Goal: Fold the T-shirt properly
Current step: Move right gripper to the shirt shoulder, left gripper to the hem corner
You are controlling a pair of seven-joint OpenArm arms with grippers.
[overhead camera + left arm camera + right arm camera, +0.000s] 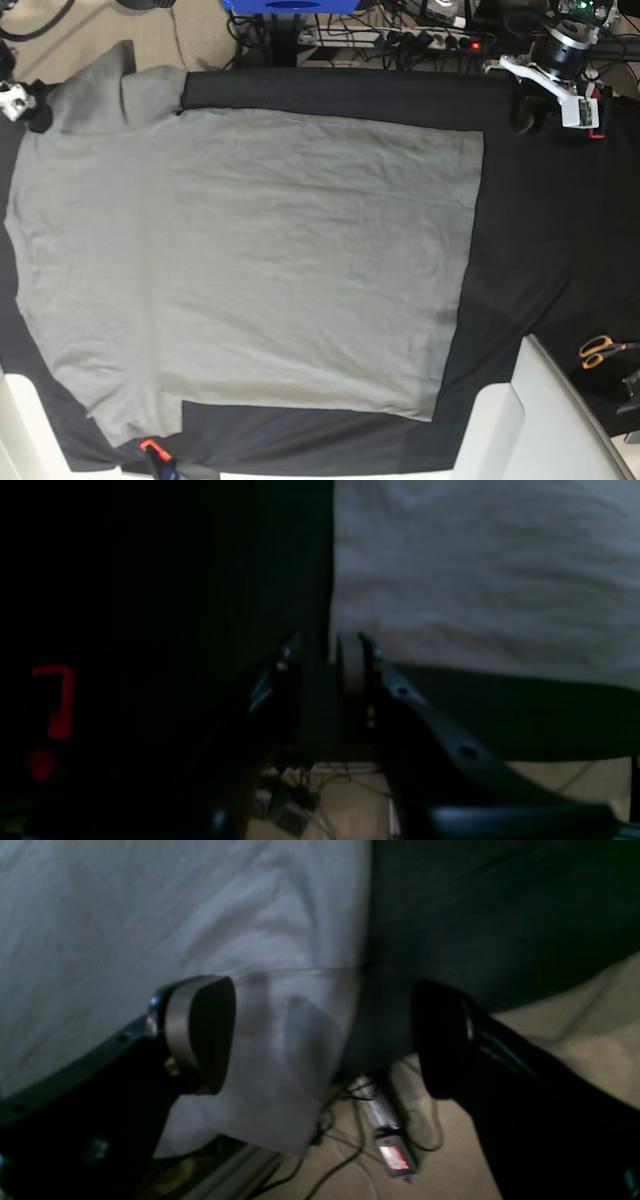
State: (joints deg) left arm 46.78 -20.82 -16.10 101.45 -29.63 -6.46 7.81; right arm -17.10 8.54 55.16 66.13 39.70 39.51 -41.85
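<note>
The worktop [520, 240], under a black cloth [560, 200], carries the grey T-shirt [250, 260] spread flat across most of it. The shirt's straight hem edge lies near the left tool [527, 112], which sits just off that edge over bare black cloth. In its wrist view the left tool [325, 660] has its fingers close together with only a narrow gap; I cannot tell whether they pinch anything, and the shirt lies just ahead and to one side. The right tool [320, 1040] stands spread wide, with a sleeve of the shirt hanging loose between its fingers [200, 1035] over the worktop's edge.
</note>
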